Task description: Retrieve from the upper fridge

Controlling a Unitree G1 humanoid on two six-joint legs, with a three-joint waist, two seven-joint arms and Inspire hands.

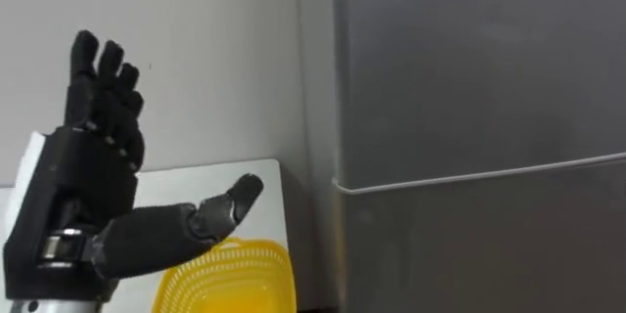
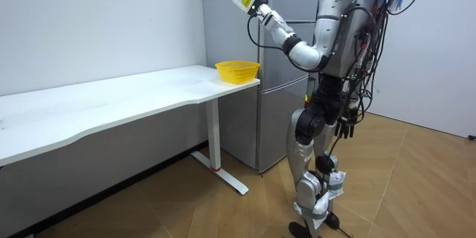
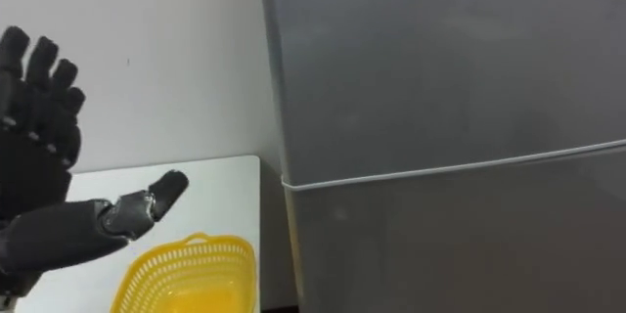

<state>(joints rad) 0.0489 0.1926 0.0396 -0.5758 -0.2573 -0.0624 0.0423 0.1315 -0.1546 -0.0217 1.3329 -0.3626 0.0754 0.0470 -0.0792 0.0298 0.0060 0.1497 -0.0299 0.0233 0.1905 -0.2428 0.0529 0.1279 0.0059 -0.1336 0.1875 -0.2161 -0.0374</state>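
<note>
The fridge (image 1: 469,68) is plain brushed grey, with a thin pale line across it where its doors meet; the left hand (image 1: 93,171), at nine o'clock, is matt black; the basket (image 1: 230,274), at seven o'clock, is bright yellow with a fine slotted pattern; the table (image 1: 181,184) is white; the wall (image 1: 196,39) is off-white; the floor (image 2: 416,186) is light brown wood in slanting boards.

I see the fridge (image 1: 479,68) shut, both doors flush, blocking the way in. My left hand (image 1: 93,161) has open air beside it, above the yellow basket (image 1: 235,274) on the counter (image 1: 186,184).
</note>
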